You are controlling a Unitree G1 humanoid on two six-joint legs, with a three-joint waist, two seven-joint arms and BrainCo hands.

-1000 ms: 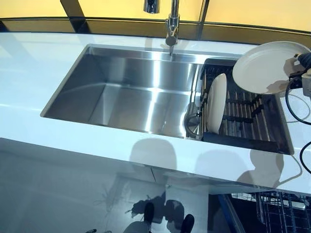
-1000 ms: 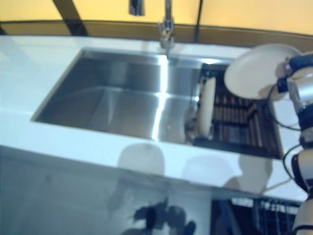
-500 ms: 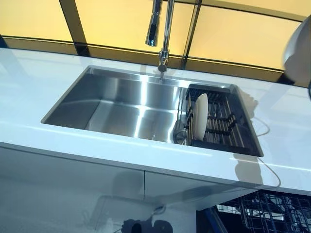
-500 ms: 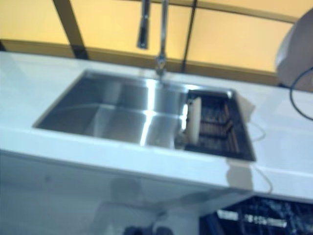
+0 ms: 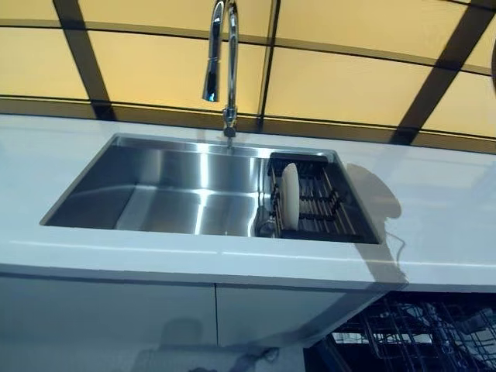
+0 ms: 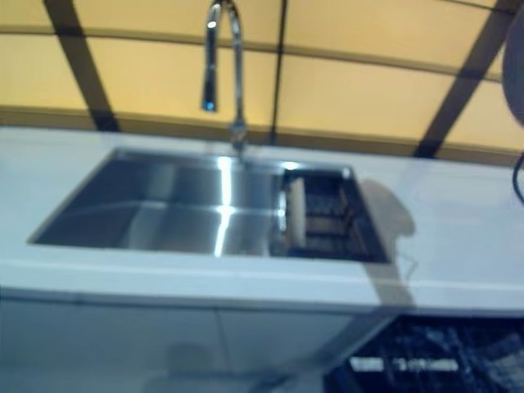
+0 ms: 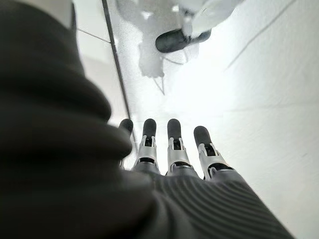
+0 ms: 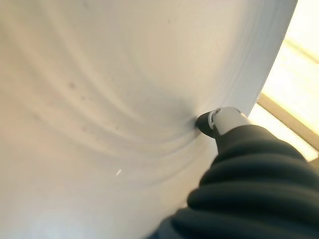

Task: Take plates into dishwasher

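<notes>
White plate (image 8: 99,109) — pinched in right hand (image 8: 224,124), fingers on its face, raised at far right for carrying to the dishwasher rack (image 5: 411,333). Second plate (image 5: 290,195) upright in sink drying rack (image 5: 325,205). Left hand (image 7: 169,149) — fingers straight, empty.

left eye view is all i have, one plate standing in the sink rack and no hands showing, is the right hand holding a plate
observer: Yes. In the right wrist view a plate fills the frame, and a dark tip of the right hand is pressed against its face near the rim.
operator: and the left hand
observer: The left hand holds nothing. In its wrist view its fingers are straight, with only pale floor beyond them.
</notes>
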